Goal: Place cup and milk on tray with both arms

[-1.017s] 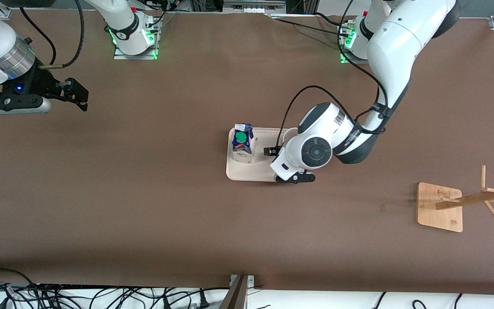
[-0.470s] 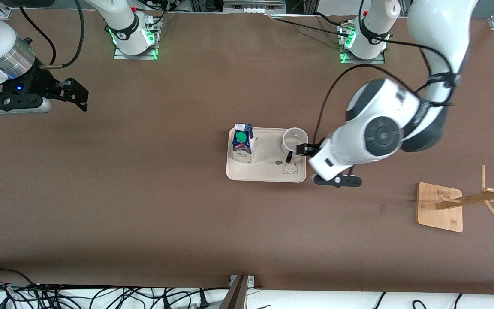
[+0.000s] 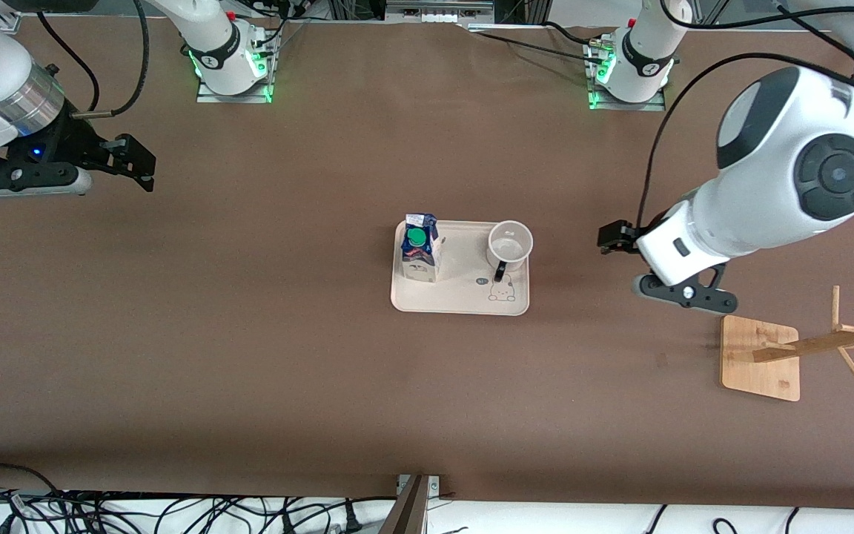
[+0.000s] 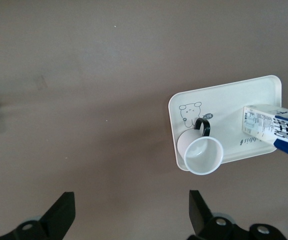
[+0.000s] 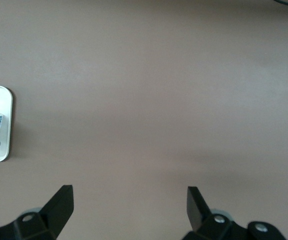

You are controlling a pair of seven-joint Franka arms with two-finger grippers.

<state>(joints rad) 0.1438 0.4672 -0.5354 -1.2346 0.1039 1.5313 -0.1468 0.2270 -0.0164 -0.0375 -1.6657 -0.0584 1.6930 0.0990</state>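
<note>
Over bare table (image 3: 249,334) beside the tray (image 3: 457,300), the left gripper (image 3: 623,259) hangs open, empty; the right gripper (image 3: 127,159) waits open.

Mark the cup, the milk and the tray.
cup (image 3: 510,242), front view, inside of its open mouth.
milk (image 3: 416,237), front view, green screw cap.
tray (image 3: 461,300), front view, bare floor near its nearer rim.

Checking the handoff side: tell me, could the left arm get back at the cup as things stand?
Probably yes. The left gripper hangs open over bare table toward the left arm's end, beside the tray. The cup stands upright at the tray's end facing it; the milk is at the tray's right-arm end, so nothing stands between.
</note>
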